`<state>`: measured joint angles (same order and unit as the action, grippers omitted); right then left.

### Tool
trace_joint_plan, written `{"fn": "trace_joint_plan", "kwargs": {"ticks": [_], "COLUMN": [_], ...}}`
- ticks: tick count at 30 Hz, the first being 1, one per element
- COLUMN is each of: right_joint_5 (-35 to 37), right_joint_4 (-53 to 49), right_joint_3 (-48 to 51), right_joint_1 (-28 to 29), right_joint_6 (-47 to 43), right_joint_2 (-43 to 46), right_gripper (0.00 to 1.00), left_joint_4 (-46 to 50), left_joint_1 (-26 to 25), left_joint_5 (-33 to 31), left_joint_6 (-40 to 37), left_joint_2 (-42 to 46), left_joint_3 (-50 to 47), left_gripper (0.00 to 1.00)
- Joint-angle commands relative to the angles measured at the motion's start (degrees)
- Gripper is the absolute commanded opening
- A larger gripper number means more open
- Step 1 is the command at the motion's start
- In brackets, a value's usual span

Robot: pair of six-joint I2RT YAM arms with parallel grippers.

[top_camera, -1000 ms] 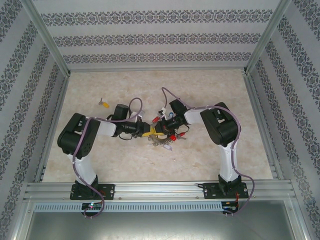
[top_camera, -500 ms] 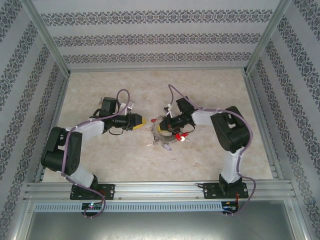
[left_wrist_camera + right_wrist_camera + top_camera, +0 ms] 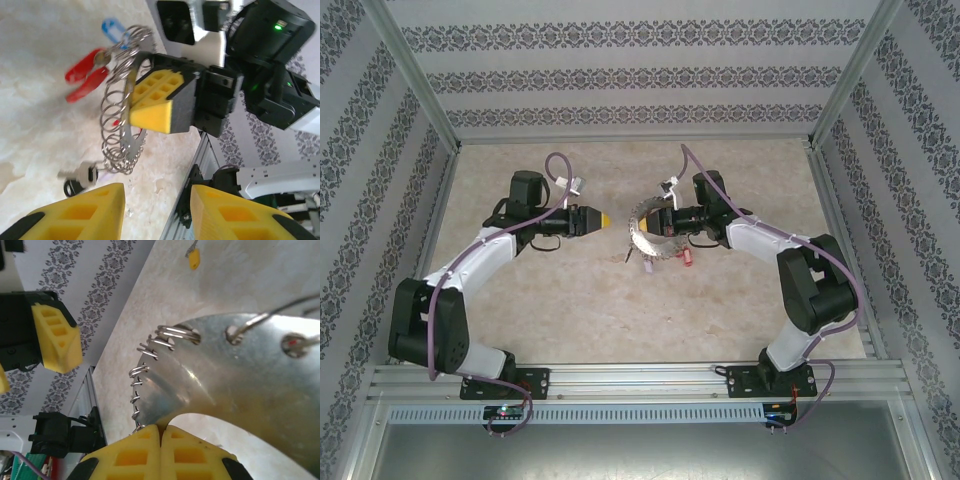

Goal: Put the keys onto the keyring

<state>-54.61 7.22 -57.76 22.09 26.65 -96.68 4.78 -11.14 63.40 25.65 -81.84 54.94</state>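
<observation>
**Right gripper** point(image 3: 160, 434): the ribbed yellow pads are pressed together, clamped on the flat band of the keyring point(image 3: 235, 370). The keyring is a broad, shiny silver metal hoop, pierced with holes. Its outer rim is fringed with small wire split rings point(image 3: 172, 332). It is held over the middle of the table, between the two grippers. Glossy red plastic tags point(image 3: 85, 75), a blue tag point(image 3: 112, 27) and a black-headed key point(image 3: 80, 181) are carried at its rim.

**Left gripper** point(image 3: 157, 192): it is pointed at the hoop, close to it but not touching. Its honeycombed yellow pads are parted, with nothing between them.

**Loose key:** one small key with a yellow tag point(image 3: 193, 257) is seen lying on the marbled beige tabletop point(image 3: 740, 320), apart from the hoop.
</observation>
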Motion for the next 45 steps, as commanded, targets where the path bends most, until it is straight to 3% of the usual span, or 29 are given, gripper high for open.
{"fn": "trace_joint_plan", "kwargs": {"ticks": [1,5,10,13,18,25,27,31,33,39,45], "right_joint_5": [-4.27,-5.79,-6.98,-7.27,-6.95,-0.60,3.48,13.92,19.78,31.49,38.19], "right_joint_4": [4.38,3.92,3.36,3.27,4.72,-1.65,-3.53,-14.03,-19.59,-24.27,-30.30], "right_joint_3": [-1.30,-1.42,-0.97,-0.80,-0.64,-0.12,0.60,-1.04,-2.41,-1.75,-4.95], "right_joint_1": [-0.46,-0.55,-0.49,-0.53,-0.29,-0.92,-1.45,-1.35,-0.11,7.25,16.87], "right_joint_6": [0.28,0.76,1.14,1.23,2.02,-4.00,-4.88,-9.22,-10.88,-9.39,-8.67], "right_joint_2": [3.91,5.22,6.57,7.20,7.23,6.82,7.17,6.38,5.18,3.66,-1.05], "right_gripper": [0.00,0.00,0.00,0.00,0.00,0.00,0.11,0.24,0.29,0.34,0.41], "left_joint_4": [-0.58,-10.66,-24.13,-24.93,-33.92,-13.21,-9.91,-6.07,-1.91,14.71,20.97], "left_joint_1": [0.19,-0.23,-3.43,-6.52,-7.61,-7.23,-6.97,-7.12,-6.92,-6.45,2.23], "left_joint_5": [3.75,-1.75,-13.49,-14.69,-14.43,-22.49,-23.67,-25.95,-30.70,-34.68,-34.71], "left_joint_6": [-10.03,-17.04,-24.60,-29.33,-22.44,-31.01,-31.17,-29.16,-25.98,-20.23,-3.59], "left_joint_2": [3.55,8.65,12.94,10.72,4.76,3.38,1.96,0.11,-2.14,-6.18,-6.13], "left_joint_3": [0.84,-6.36,-14.91,-14.22,-12.51,-7.67,-6.99,-6.03,-3.30,2.54,3.28], "left_gripper": [0.38,0.40,0.57,0.57,0.58,0.58,0.58,0.59,0.58,0.55,0.53]}}
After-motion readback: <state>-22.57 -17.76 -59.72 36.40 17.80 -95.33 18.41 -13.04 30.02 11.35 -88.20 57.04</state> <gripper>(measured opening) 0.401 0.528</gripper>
